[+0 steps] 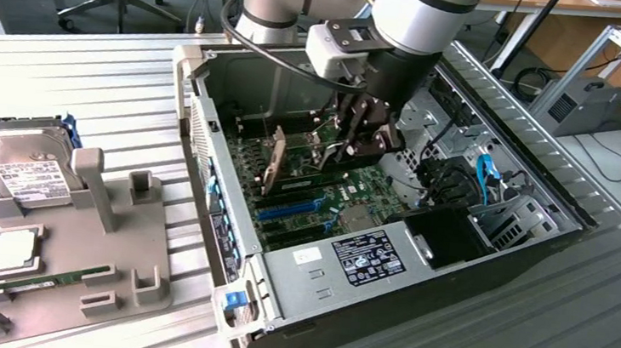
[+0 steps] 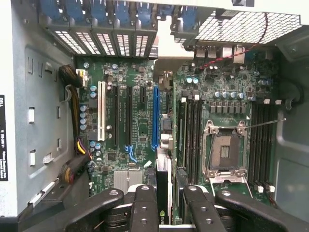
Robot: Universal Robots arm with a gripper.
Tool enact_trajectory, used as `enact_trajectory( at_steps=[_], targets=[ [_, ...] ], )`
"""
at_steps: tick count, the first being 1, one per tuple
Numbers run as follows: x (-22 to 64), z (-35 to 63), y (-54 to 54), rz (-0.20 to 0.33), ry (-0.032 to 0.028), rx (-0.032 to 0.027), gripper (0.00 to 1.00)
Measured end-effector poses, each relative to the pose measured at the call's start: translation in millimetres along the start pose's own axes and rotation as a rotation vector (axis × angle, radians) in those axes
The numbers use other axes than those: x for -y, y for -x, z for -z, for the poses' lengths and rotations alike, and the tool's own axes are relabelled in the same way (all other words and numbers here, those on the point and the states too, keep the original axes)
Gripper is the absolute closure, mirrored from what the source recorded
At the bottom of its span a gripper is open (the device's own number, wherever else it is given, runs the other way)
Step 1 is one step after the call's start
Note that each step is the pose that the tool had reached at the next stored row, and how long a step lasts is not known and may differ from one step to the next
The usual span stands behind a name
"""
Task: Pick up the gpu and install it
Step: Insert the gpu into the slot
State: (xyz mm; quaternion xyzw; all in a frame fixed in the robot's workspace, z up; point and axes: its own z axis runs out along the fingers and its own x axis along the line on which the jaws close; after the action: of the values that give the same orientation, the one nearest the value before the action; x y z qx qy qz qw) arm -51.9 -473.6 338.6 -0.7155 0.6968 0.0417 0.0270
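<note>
I have the gripper [image 2: 164,205] clamped on the gpu's [image 2: 163,186] top edge, above the motherboard [image 2: 140,116]. The card looks stiff, light and fragile; I'd hold only its edges.

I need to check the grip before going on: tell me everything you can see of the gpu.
The gpu shows edge-on in the wrist view: a thin black card with a green mark on it, held between the fingers of the gripper, above the green motherboard. In the exterior view it hangs inside the open computer case.

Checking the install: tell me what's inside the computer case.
Inside the computer case: motherboard, empty CPU socket, and the gpu held edge-on by the gripper. The gpu's fan face is hidden.
</note>
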Motion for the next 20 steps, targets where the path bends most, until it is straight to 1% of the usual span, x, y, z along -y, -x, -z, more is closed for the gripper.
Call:
enact_trajectory(
  at_steps=[10,20],
  targets=[
    [-6.3,-4.9,-4.3,0.006,0.0005,-0.0001,0.74],
    [-9.5,-8.1,-6.3,0.011,0.001,0.0,0.74]
  ],
)
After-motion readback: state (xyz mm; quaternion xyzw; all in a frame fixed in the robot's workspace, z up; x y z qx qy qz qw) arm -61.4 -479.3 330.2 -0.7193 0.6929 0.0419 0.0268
